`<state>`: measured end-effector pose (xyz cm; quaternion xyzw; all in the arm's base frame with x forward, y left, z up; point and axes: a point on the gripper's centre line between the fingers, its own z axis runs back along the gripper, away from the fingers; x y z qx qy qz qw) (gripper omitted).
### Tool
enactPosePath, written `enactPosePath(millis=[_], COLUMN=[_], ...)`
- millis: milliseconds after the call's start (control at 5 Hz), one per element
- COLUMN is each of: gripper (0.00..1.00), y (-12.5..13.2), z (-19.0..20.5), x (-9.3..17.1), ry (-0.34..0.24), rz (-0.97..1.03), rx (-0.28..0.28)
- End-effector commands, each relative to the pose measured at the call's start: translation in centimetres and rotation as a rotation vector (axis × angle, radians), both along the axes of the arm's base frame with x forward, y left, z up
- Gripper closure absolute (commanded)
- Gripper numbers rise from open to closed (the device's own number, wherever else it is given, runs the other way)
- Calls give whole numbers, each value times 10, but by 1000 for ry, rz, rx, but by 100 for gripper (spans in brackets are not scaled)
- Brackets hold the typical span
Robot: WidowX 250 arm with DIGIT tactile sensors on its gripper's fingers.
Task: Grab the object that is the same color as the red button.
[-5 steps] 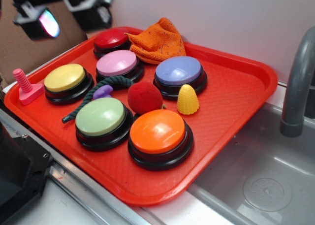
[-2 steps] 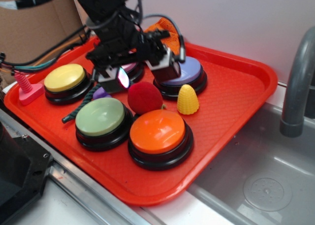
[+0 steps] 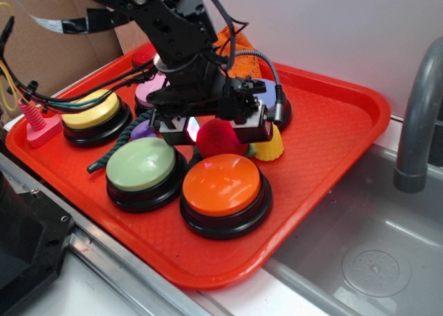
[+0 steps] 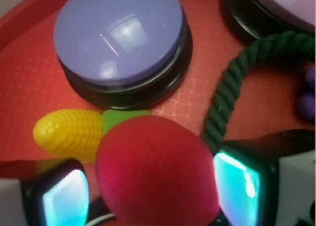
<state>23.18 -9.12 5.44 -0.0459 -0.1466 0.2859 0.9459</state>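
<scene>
The object, a fuzzy dark red plush ball [image 3: 221, 140], lies mid-tray between the orange-topped button [image 3: 223, 184] and the purple-topped one. My gripper [image 3: 214, 131] has come down over it and stands open, one finger on each side. In the wrist view the ball [image 4: 158, 171] fills the space between the glowing pads [image 4: 64, 199]. The right pad sits at its surface and a narrow gap shows on the left. The arm hides most of the red button [image 3: 142, 55] at the tray's back.
On the red tray [image 3: 332, 143] a yellow ridged cone [image 4: 69, 132] lies right by the ball, a dark green rope [image 4: 224, 97] on its other side. Purple [image 4: 118, 35], green [image 3: 142, 164], yellow [image 3: 90, 108] buttons crowd around. A sink and faucet [image 3: 419, 115] lie to the right.
The gripper came in from the upper left and descended; its fingers now straddle the red ball where before they hung behind and above it. The ball has shifted a little toward the yellow cone.
</scene>
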Motion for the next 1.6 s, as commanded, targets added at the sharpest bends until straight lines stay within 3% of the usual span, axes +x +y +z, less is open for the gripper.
enactPosePath(millis=[0, 200, 400, 600, 800, 1000, 1200, 1400], gripper=[100, 100, 100, 100, 100, 100, 100, 100], y=[0, 5, 15, 42, 81, 114, 131, 135], z=[11, 20, 37, 68, 105, 123, 130, 128], x=[12, 13, 14, 13, 0, -9, -20, -22], ry=[-59, -49, 9, 71, 57, 85, 25, 8], rz=[16, -12, -72, -226, -316, -319, -264, -241], rx=[15, 24, 28, 43, 2, -4, 23, 13])
